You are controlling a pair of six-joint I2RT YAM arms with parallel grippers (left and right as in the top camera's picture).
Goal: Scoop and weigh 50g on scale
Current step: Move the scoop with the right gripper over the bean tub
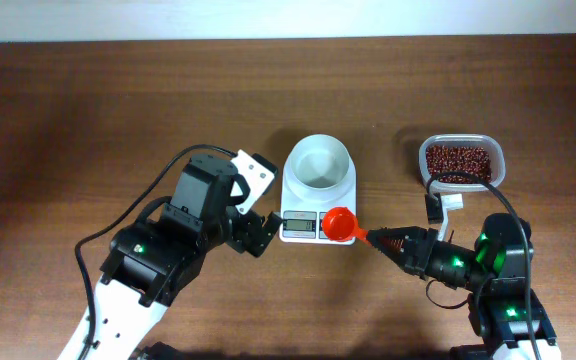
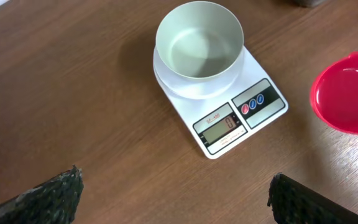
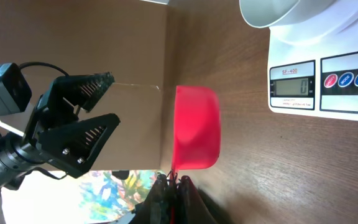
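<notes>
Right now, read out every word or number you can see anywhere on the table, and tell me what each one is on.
"SF-400": printed above the display on the scale.
"0": showing on the display itself.
Lettering on the round buttons and the fine line under the display: too small to read.
The red scoop: no text visible.

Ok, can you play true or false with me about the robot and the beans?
1. The bowl on the scale is empty. True.
2. The scoop is full of beans. False: it is empty; the beans are in the tub.
3. The right gripper holds the scoop. True, by its handle.
4. The left gripper is shut. False: its jaws stand open and hold nothing.
</notes>
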